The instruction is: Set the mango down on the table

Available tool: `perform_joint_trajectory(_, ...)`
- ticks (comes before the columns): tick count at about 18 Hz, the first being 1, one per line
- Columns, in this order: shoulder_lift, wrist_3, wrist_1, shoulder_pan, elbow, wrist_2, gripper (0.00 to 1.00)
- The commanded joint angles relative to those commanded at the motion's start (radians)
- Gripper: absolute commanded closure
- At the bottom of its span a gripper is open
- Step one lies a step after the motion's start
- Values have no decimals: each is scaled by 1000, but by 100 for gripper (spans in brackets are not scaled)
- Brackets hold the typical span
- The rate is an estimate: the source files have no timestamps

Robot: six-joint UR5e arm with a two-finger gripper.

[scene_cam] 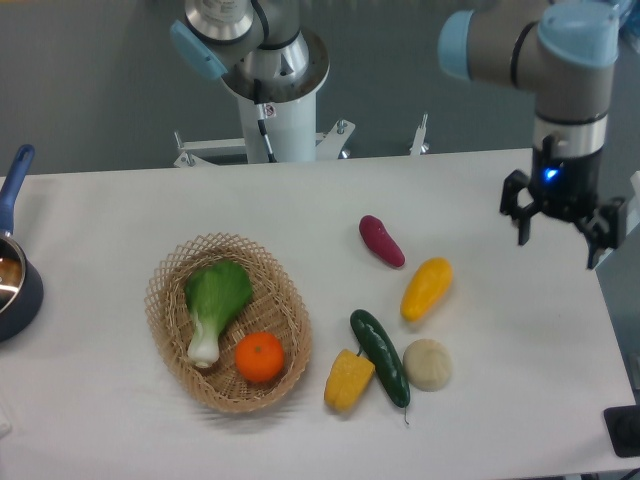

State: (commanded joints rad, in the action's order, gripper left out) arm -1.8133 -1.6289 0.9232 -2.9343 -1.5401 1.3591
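Note:
The mango [426,287], a smooth yellow-orange oval, lies on the white table [120,210] right of centre, just below the purple sweet potato [382,241]. Nothing touches it. My gripper [559,243] hangs open and empty well up and to the right of the mango, near the table's right edge, its two dark fingers [522,222] spread apart and pointing down.
A wicker basket [163,283] holds a green bok choy [214,304] and an orange [260,357]. A cucumber [380,357], a yellow pepper [348,380] and a beige round item [427,364] lie below the mango. A dark pot [16,280] sits at the left edge.

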Motion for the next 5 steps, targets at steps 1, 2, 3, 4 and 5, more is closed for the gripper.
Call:
perform_joint_trajectory(1,11,-23,18,-11,0,-2,0)
perform_joint_trajectory(2,18,-54,34,-20,-9,2,0)
perform_joint_trajectory(3,31,-89,32,-31,-29,3,0)
perform_joint_trajectory(4,40,-126,32,-51,-40,0,0)
perform_joint_trajectory(5,45,-161,40,-67,-41,-2,0)
